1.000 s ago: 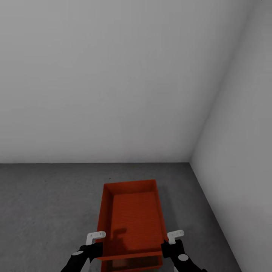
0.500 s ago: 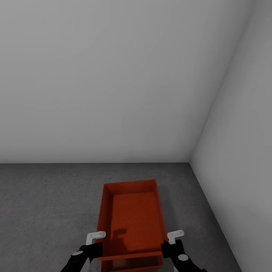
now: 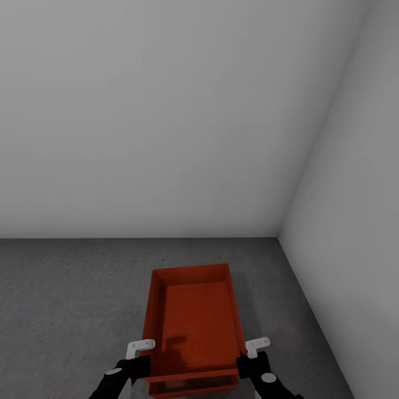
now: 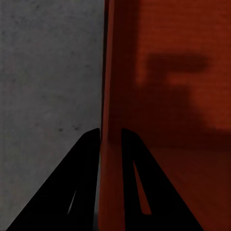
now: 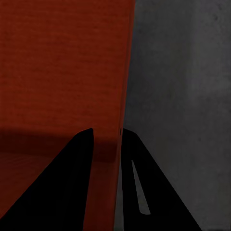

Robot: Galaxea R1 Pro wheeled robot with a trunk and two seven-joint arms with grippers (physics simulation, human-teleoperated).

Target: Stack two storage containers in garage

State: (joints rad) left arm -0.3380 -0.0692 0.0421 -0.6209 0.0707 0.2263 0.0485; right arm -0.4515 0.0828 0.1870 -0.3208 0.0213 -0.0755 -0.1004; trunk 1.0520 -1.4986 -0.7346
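Observation:
Two orange-red storage containers lie lengthwise ahead of me, one above the other, the lower one on the dark grey concrete floor (image 3: 66, 299) of the garage. I cannot tell whether the upper one rests on the lower or hangs just above it. My left gripper (image 3: 145, 363) is shut on its left side wall near the near end, and in the left wrist view the thin wall (image 4: 108, 96) runs between the black fingers (image 4: 86, 159). My right gripper (image 3: 241, 361) is shut on the right side wall (image 5: 126, 72) in the same way. The upper container is empty.
A pale grey wall (image 3: 166, 111) stands straight ahead and a second one (image 3: 354, 221) closes in on the right, meeting in a corner (image 3: 279, 237) just beyond the containers. Open concrete floor stretches to the left.

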